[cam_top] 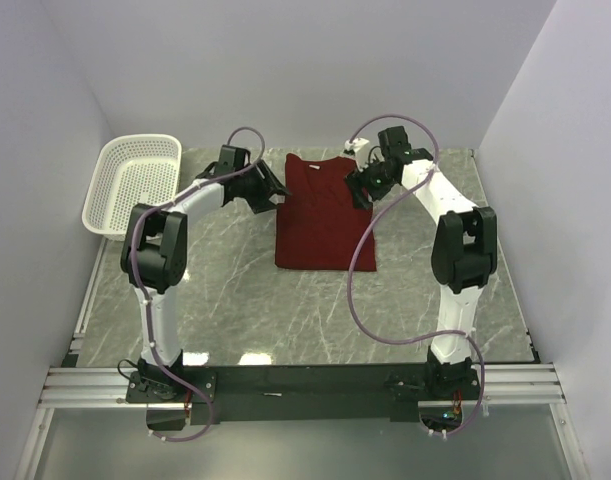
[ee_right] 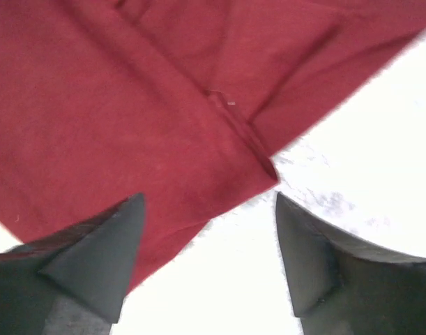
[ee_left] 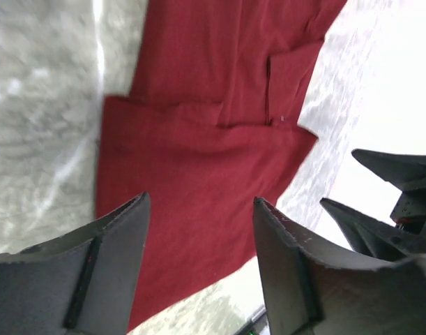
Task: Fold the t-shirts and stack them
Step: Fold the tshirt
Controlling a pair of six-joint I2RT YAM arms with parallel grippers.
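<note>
I have the maroon t-shirt (cam_top: 325, 215) lying flat on the marble-patterned desk (cam_top: 285, 310), in the middle of the far half, its collar end pointing away from the arm bases and its sides folded in to a rough rectangle. The left gripper (ee_left: 202, 197) sits at the shirt's left edge, towards the collar end, with its fingers spread apart and nothing pinched; through the gap in the left wrist view I see red cloth with a folded flap, and bare desk to either side. The right gripper (ee_right: 209, 195) is at the shirt's right edge, opposite the left one, with its fingers spread wide too and holding nothing. In the right wrist view a corner of the folded cloth lies just beyond the gap between the fingers, and there is bare desk in front of the right-hand finger. Neither pair touches the cloth. The white perforated basket (cam_top: 135, 185) stands at the far left of the desk, well apart from the shirt
</note>
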